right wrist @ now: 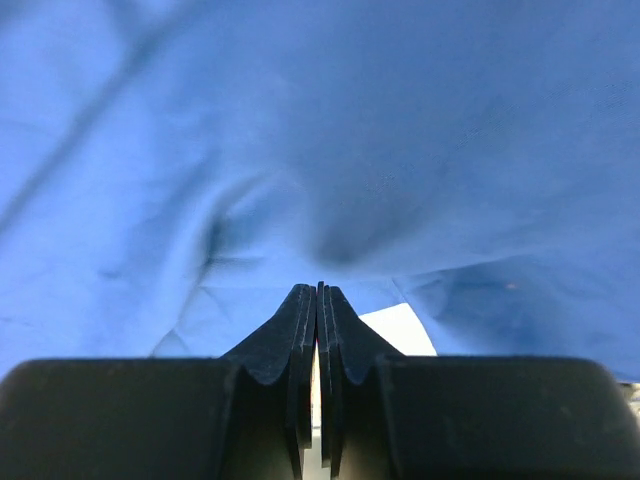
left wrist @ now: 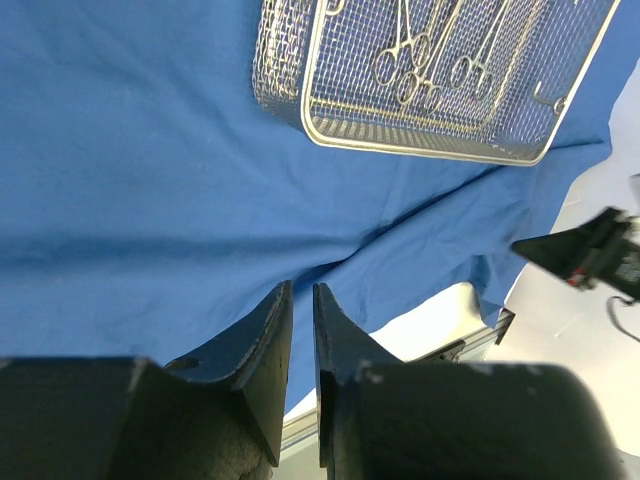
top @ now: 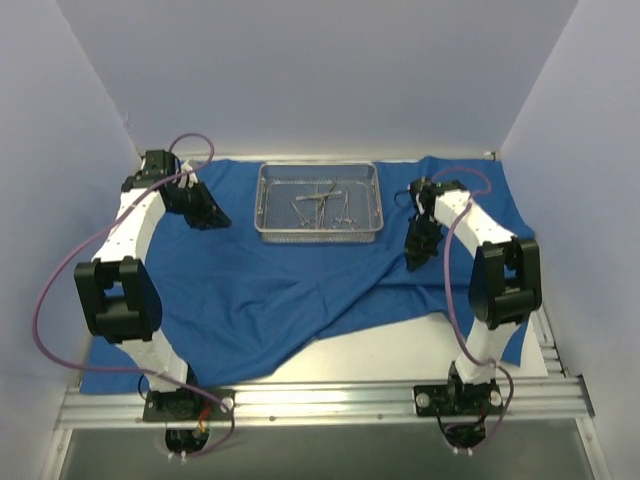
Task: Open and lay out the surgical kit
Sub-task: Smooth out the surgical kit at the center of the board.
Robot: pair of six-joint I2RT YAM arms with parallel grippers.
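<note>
The royal-blue cloth wrap lies spread over the table, rumpled, with a fold running to the front right. The silver wire-mesh tray stands on it at the back centre and holds several steel ring-handled instruments. The tray also shows in the left wrist view, with the instruments in it. My left gripper hovers over the cloth left of the tray, its jaws almost together with a narrow slit and nothing between them. My right gripper is shut and empty, low over the cloth right of the tray.
Bare white table shows at the front right where the cloth is pulled back. White walls enclose the left, back and right. A metal rail runs along the near edge with both arm bases on it.
</note>
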